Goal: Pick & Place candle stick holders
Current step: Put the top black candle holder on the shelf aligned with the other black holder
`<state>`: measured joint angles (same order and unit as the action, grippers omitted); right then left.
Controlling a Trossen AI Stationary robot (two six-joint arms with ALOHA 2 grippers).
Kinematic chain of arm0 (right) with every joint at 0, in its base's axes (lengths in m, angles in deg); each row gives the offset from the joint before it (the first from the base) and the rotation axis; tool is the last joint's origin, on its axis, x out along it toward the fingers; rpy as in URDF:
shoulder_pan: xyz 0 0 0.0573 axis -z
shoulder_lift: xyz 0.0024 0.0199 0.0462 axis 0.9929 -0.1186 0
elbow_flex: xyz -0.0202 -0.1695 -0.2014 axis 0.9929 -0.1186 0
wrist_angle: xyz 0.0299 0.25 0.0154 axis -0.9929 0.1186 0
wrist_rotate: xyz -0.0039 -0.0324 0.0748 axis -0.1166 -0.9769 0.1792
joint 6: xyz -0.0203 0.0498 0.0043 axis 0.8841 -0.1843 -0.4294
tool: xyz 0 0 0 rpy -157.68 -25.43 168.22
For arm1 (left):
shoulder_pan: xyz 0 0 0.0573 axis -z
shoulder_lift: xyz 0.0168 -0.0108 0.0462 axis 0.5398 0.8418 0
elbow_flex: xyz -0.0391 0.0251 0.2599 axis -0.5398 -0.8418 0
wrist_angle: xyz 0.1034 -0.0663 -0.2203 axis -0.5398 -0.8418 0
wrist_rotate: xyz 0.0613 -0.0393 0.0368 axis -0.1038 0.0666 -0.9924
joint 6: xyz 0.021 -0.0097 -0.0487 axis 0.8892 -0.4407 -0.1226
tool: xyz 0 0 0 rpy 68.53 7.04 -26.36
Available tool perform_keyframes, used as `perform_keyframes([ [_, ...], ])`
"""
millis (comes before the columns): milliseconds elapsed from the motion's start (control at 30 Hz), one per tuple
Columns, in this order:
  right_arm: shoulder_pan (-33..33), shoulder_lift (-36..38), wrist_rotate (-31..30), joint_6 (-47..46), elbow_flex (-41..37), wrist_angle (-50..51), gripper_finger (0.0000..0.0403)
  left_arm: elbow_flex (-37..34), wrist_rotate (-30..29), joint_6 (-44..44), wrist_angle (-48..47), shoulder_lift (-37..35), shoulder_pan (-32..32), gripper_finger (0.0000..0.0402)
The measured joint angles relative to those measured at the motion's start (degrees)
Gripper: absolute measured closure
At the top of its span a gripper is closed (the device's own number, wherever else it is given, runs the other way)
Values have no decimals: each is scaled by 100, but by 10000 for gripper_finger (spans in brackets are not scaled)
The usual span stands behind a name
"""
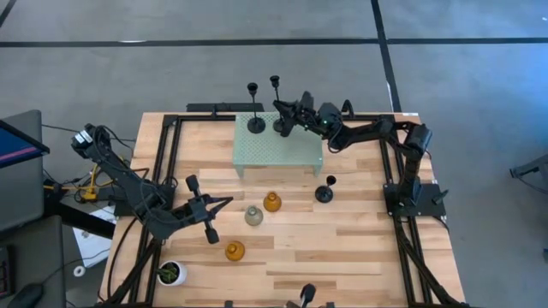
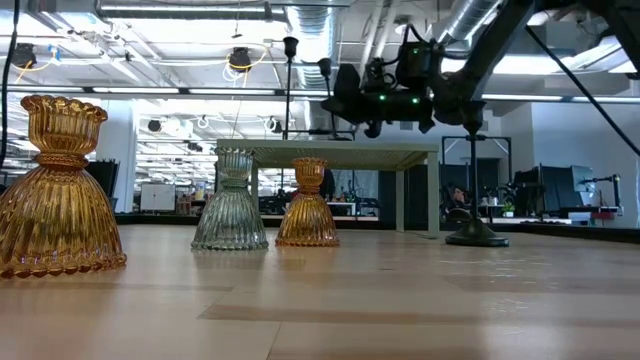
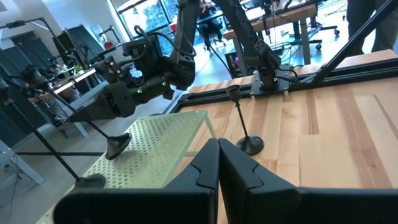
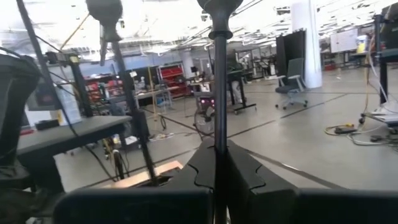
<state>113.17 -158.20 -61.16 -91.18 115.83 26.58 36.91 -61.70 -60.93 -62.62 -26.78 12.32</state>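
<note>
Two black candle stick holders stand on the pale green perforated stand: one free on its round base, the other held by my right gripper, which is shut on its thin stem. A third black holder stands on the table to the stand's right. Two amber holders and a pale grey one stand on their wide bases in front of the stand. My left gripper is shut and empty, just left of these. My right gripper pinches the black holder's thin stem between its two fingers, about halfway up. The fingers come level from the table's right side and lie across the stem. The holder is upright, its base at the stand's top; whether it rests there I cannot tell.
A small white pot with a green plant stands at the near left corner. Black frame rails run along the table's left, right and far edges. Bare wood lies at the near right.
</note>
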Motion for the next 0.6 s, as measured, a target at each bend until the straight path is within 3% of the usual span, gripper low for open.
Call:
perform_keyframes([
  [600, 133, -63, 7, 170, 52, 177, 403, 5, 3, -24, 56, 124, -4, 396],
])
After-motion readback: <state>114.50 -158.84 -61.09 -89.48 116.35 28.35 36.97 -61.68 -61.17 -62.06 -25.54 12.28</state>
